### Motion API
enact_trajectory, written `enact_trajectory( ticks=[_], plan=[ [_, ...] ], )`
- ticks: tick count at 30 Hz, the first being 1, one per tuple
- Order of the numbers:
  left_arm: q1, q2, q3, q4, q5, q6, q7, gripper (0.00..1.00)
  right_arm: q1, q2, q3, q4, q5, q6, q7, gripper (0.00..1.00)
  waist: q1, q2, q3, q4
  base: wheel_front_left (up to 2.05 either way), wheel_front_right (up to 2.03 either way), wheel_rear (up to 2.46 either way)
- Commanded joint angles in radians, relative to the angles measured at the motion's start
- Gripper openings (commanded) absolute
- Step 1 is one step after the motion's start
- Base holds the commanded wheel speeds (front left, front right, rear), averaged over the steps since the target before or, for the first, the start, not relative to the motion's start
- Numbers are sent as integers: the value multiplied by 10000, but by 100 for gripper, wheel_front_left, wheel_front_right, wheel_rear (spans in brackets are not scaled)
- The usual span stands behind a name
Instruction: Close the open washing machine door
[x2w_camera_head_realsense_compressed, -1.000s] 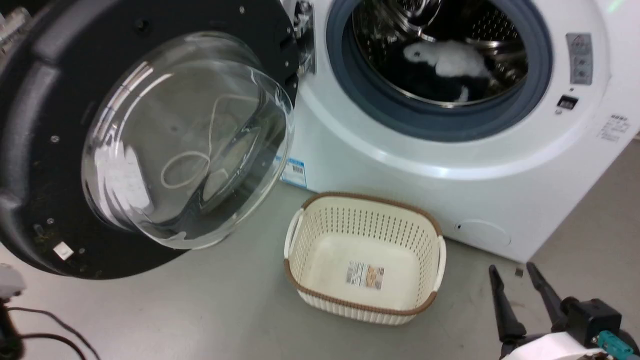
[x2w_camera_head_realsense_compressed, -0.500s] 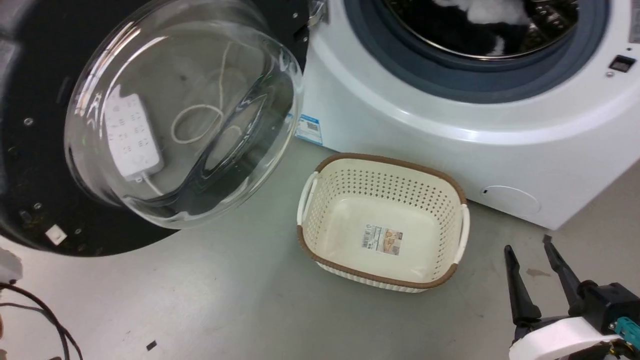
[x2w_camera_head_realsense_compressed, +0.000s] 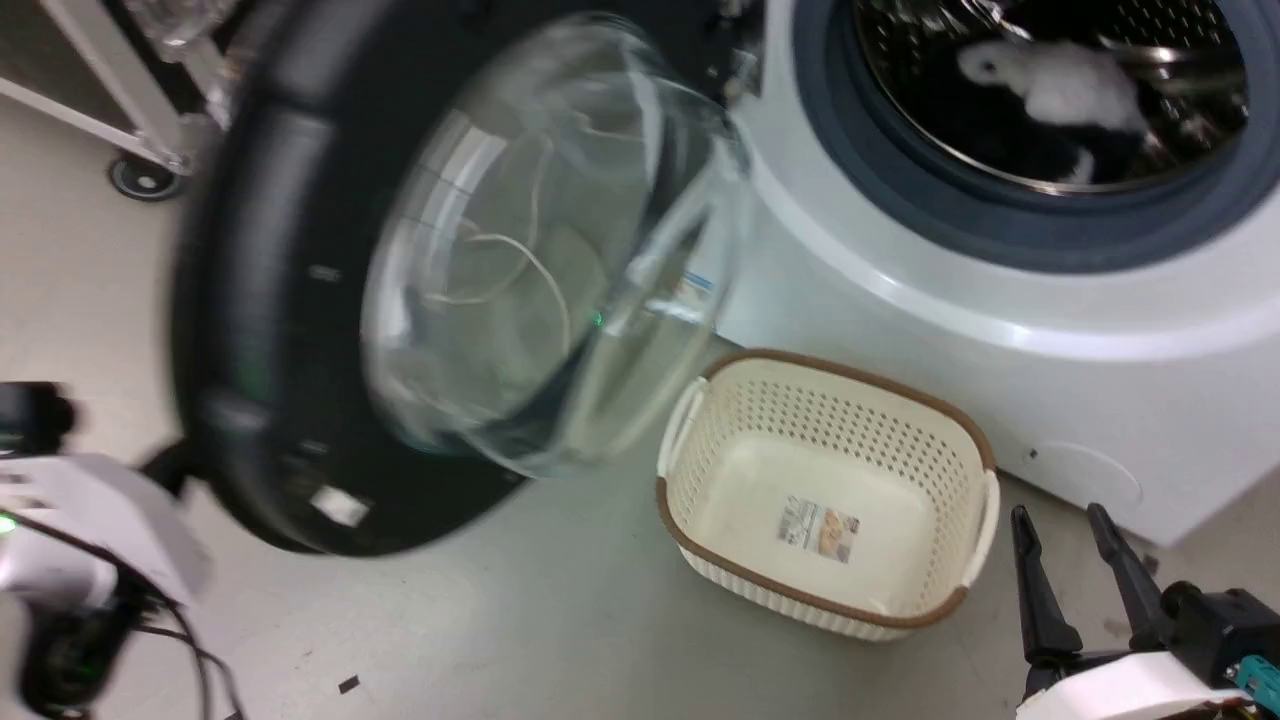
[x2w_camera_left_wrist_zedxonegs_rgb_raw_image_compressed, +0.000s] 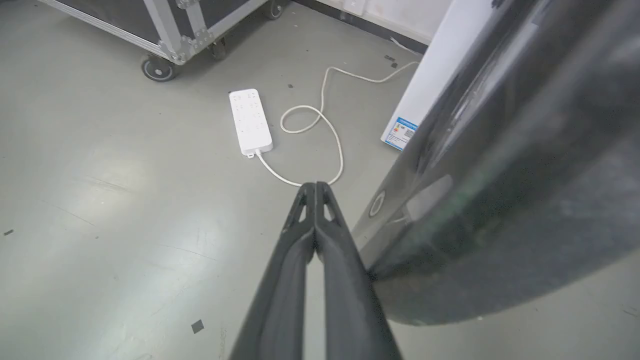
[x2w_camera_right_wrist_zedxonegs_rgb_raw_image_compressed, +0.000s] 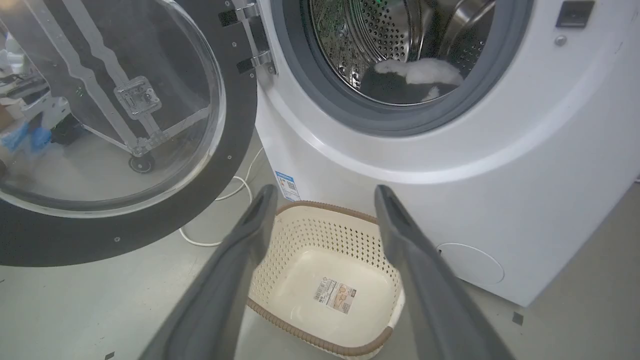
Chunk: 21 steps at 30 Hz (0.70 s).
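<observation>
While pressed together, left jaws touch the washing machine door (x2w_camera_left_wrist_zedxonegs_rgb_raw_image_compressed: 500, 175).

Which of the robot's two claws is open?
The right claw, near the cream basket: its two fingers stand wide apart. The left claw, beside the washing machine door, has fingers pressed together.

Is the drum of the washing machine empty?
No, white and dark laundry lies at the bottom of the steel drum inside the washing machine.

blue sticker (x2w_camera_right_wrist_zedxonegs_rgb_raw_image_compressed: 286, 185) on washing machine (x2w_camera_right_wrist_zedxonegs_rgb_raw_image_compressed: 500, 165), basket label (x2w_camera_right_wrist_zedxonegs_rgb_raw_image_compressed: 337, 289), print unreadable
</observation>
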Motion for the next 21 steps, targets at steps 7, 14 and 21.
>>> enact_trajectory(
  ticks=[7, 14, 21],
  plan=[
    [342, 727, -2391, -1847, -1677, -165, 1116, 0, 236, -2, -124, 697, 606, -5, -580, 100, 0, 0, -795, 719, 0, 0, 0],
    [540, 1004, -4471, -3662, -2931, -241, 1930, 0, 274, -2, -430, 1225, 1022, -5, -906, 100, 0, 0, -1091, 631, 0, 0, 0],
    [-185, 548, -6472, -4601, -3309, -318, 1481, 0, 249, -2, -725, 1432, 1191, -5, -1085, 100, 0, 0, -1074, -112, 0, 0, 0]
  ],
)
